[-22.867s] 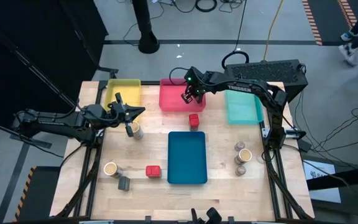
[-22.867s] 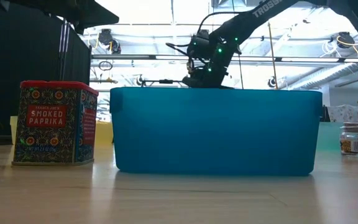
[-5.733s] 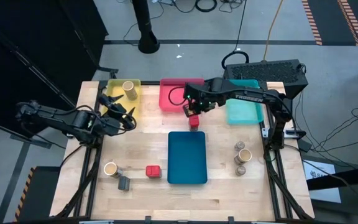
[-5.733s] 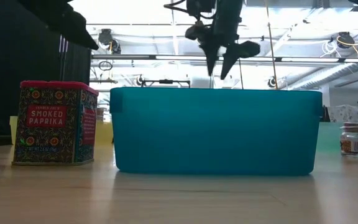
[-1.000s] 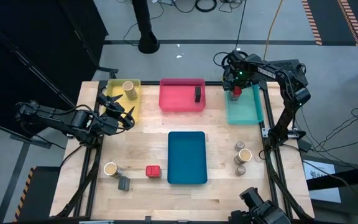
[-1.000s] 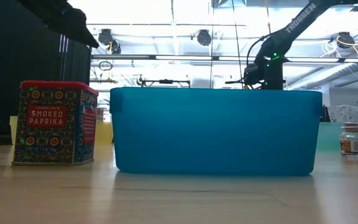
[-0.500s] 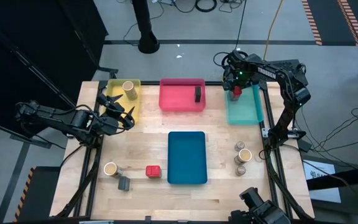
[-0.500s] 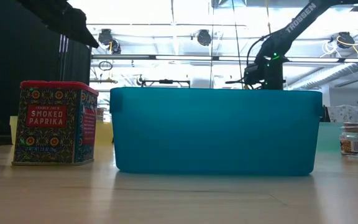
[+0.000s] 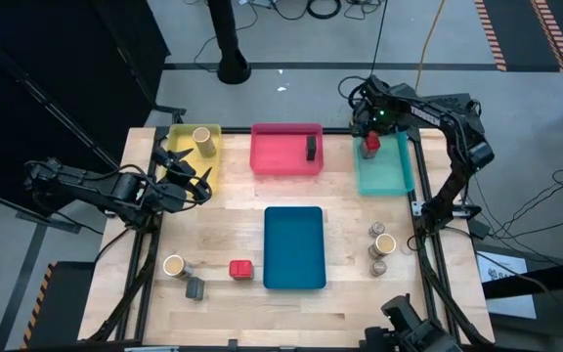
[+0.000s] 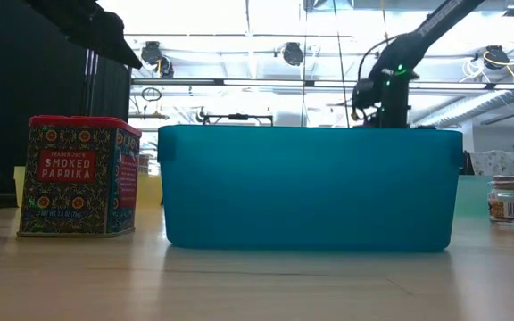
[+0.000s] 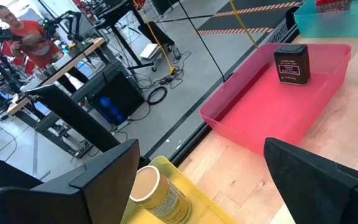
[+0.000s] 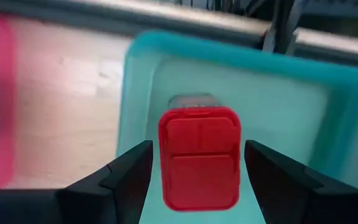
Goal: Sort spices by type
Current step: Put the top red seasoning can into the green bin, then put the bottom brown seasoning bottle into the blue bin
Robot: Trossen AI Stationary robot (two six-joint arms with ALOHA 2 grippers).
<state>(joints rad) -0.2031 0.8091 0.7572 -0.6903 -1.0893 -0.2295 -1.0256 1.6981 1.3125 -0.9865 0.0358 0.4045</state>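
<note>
Red is what catches the eye: a red box (image 12: 199, 158) sits in the mint tray (image 9: 384, 176) at about one o'clock on the table, at that tray's far end. The right gripper (image 9: 370, 135) hangs directly over it with its fingers astride the box. A thin strip of tray shows on either side, so I take the jaws to be parted and the box to be resting on the tray floor, not carried.

That is the relation that matters. The box lies straight beneath the tool, between the fingers, so the clean way out is straight up; any sideways drift would knock it.

Over at nine o'clock the left gripper (image 11: 201, 149) waits, spread wide, beside the yellow tray (image 9: 218, 147), which holds a tan jar (image 9: 202, 140). A dark box (image 9: 311, 148) stands in the pink tray (image 9: 277, 156) at twelve.

The other red box (image 9: 239, 269) stands at seven o'clock, just beside the blue tray (image 9: 294, 249) — well apart from the right gripper and nearer the left arm, I'd judge. It looks roughly square from above, with no long axis to favour.
</note>
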